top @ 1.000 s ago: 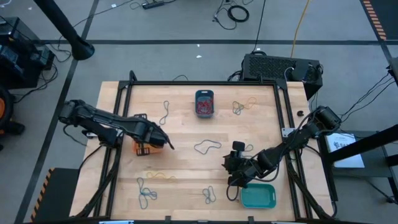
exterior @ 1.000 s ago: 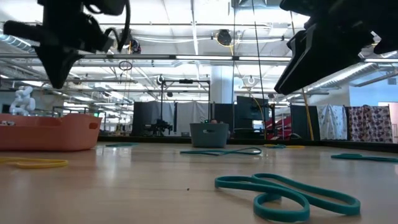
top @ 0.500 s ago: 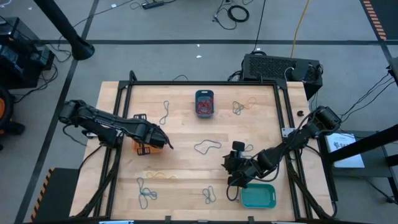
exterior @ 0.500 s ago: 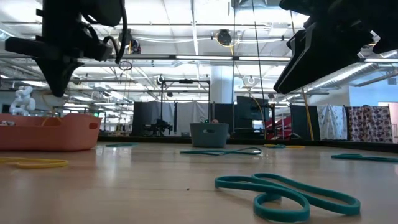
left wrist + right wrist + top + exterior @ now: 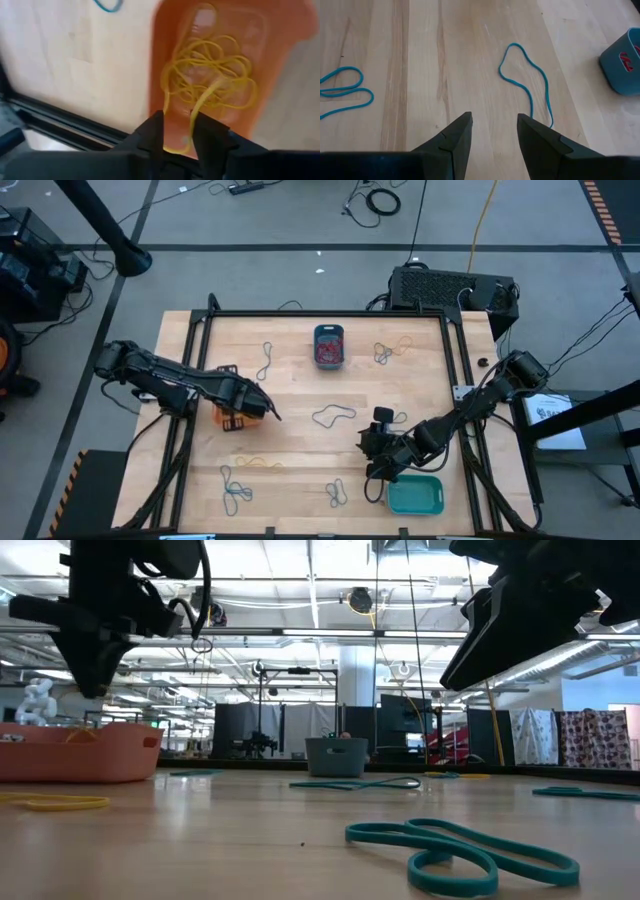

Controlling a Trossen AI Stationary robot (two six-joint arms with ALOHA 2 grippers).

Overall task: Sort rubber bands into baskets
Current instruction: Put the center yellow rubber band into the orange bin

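My left gripper (image 5: 257, 412) (image 5: 92, 690) hangs open, pointing down, over the orange basket (image 5: 230, 420) (image 5: 80, 752) at the table's left. A heap of yellow rubber bands (image 5: 210, 75) lies in that basket, and one yellow strand (image 5: 192, 117) runs up between the fingers. My right gripper (image 5: 363, 445) (image 5: 494, 125) is open above the bare tabletop, tilted down toward a teal rubber band (image 5: 333, 416) (image 5: 527, 90) lying flat ahead of it. The turquoise basket (image 5: 414, 496) stands at the near right. The dark blue basket (image 5: 328, 346) at the far middle holds red bands. My left gripper stands open with a yellow strand (image 5: 192, 117) between its fingers, the rest of the band lying in the orange basket. Whether a finger touches the strand, I cannot tell.
Loose bands lie about the table: teal ones near the front (image 5: 236, 490) (image 5: 336, 495) (image 5: 460, 850), a yellow one (image 5: 258, 463) (image 5: 55, 803) just nearer than the orange basket, others at the far side (image 5: 267, 360) (image 5: 390, 350). A black frame rims the table.
The fingers of my left gripper have parted over the orange basket. The yellow band that hung from them down into the basket half a second ago still runs up between them. My right arm has kept still.
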